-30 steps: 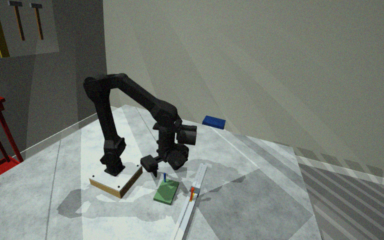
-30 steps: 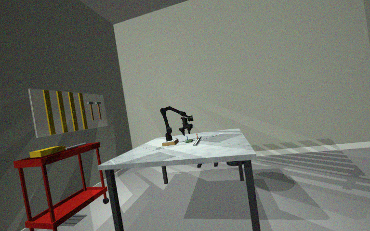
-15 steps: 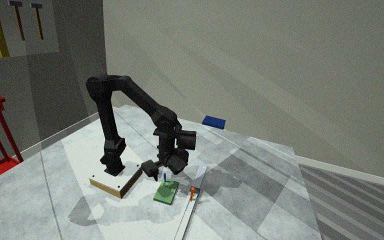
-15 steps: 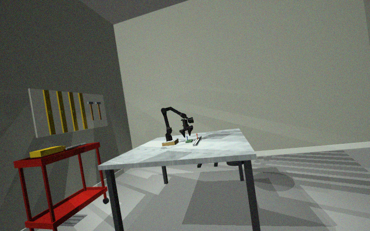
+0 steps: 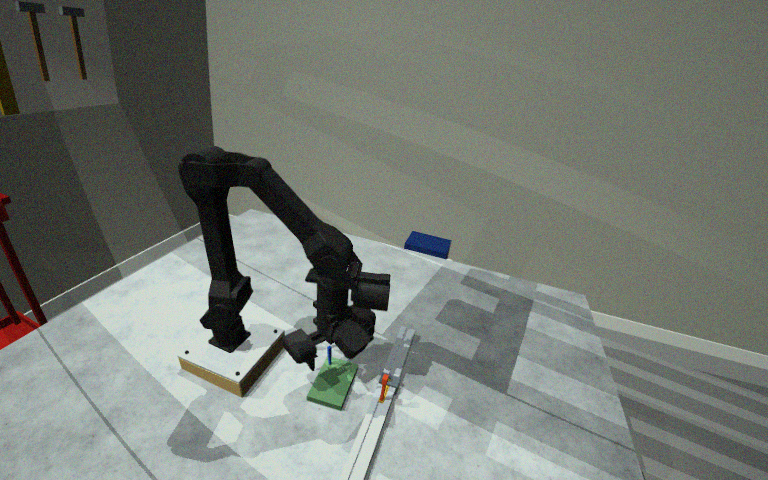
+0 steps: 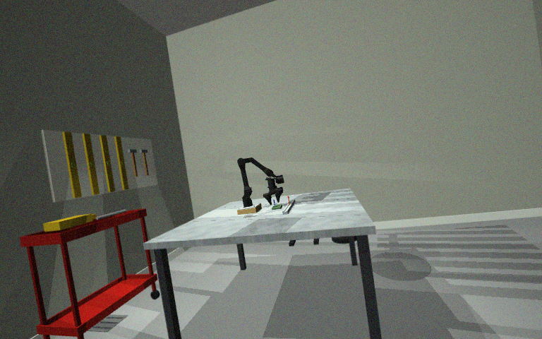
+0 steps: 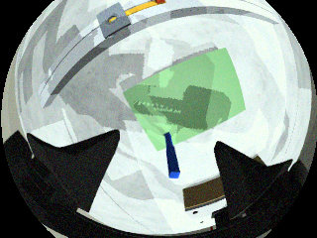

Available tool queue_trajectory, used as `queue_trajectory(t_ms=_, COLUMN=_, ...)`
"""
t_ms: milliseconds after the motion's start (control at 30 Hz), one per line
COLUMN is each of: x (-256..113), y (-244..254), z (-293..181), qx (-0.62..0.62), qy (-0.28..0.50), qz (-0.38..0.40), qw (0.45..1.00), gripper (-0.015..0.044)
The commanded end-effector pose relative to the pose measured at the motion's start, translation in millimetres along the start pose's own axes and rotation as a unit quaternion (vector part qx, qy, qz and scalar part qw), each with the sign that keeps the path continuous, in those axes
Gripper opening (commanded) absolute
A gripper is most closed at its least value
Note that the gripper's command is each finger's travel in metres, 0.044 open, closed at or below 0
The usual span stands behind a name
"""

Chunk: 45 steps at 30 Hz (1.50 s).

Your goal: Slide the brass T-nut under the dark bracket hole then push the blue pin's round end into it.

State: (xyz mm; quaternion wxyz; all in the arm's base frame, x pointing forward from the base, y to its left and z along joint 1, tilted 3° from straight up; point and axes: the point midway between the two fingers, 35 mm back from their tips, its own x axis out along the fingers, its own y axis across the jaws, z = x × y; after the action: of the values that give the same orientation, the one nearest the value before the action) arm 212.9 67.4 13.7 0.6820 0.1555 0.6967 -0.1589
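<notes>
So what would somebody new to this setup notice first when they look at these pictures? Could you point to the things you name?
Probably the big black robot arm [image 5: 283, 198] [image 6: 244, 179], arching over the pale table [image 5: 141, 362] [image 6: 260, 232] with its open claw [image 5: 334, 362] [image 7: 169, 142] above a green tray [image 5: 331, 387] [image 6: 276, 207] [image 7: 218, 74]. Next, the bright red cart [image 6: 83, 230] standing left of the table in the exterior view. Then the small blue pin [image 5: 329, 355] [image 7: 171, 159] standing up from the tray.
</notes>
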Motion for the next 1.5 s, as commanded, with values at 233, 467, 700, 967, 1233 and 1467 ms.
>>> queue_trajectory(t_ms=233, x=7, y=-2, z=-3, qx=0.003, qy=0.004, qz=-0.002, qw=1.000, gripper=0.0256)
queue_trajectory(t_ms=467, x=7, y=-2, z=-3, qx=0.003, qy=0.004, qz=-0.002, qw=1.000, gripper=0.0072)
queue_trajectory(t_ms=700, x=7, y=-2, z=-3, qx=0.003, qy=0.004, qz=-0.002, qw=1.000, gripper=-0.0092)
queue_trajectory(t_ms=967, x=6, y=-2, z=-3, qx=0.003, qy=0.004, qz=-0.002, qw=1.000, gripper=-0.0150)
queue_trajectory(t_ms=1233, x=-4, y=-2, z=-3, qx=0.003, qy=0.004, qz=-0.002, qw=1.000, gripper=-0.0150)
queue_trajectory(t_ms=1467, x=-11, y=-4, z=-4, qx=0.003, qy=0.004, qz=-0.003, qw=1.000, gripper=-0.0150)
